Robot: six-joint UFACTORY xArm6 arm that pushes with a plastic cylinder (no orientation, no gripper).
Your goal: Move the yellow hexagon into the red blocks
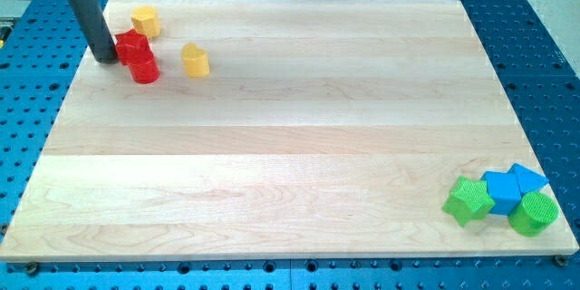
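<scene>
The yellow hexagon (145, 21) lies near the view's top left corner of the wooden board. Just below it sit two red blocks touching each other: a star-like one (132, 47) and a rounder one (144, 69). The hexagon's lower edge is very close to the upper red block. My tip (105, 58) rests on the board just to the left of the red blocks, almost touching the upper one. The rod rises from it toward the view's top left.
A second yellow block (195, 59), heart-like, lies to the right of the red pair. At the view's bottom right sit a green star (468, 199), a blue cube (501, 190), a blue triangular block (527, 178) and a green cylinder (534, 213).
</scene>
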